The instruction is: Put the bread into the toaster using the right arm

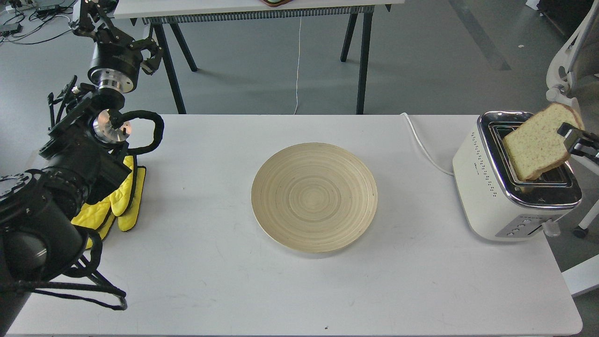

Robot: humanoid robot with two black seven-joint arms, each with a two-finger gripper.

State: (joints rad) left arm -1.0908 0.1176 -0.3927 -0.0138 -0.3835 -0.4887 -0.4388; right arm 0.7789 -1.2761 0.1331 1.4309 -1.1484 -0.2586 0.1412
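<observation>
Bread [538,145] tilted over toaster [496,187], lower corner dipping into near slot.

Pinched at upper right edge by right gripper [572,136], fingers clamped on crust. Toaster at right end of white table [187,262], cord trailing left and far. Wooden plate [314,196] at centre. Left gripper [96,21] raised far left above yellow mitts [122,206]; fingers open.

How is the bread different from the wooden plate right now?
The bread is squarish, speckled and tilted, held in the right tool over the toaster; the plate is round, ringed and lies flat on the table. The plate looks much wider. Both are pale tan.
</observation>
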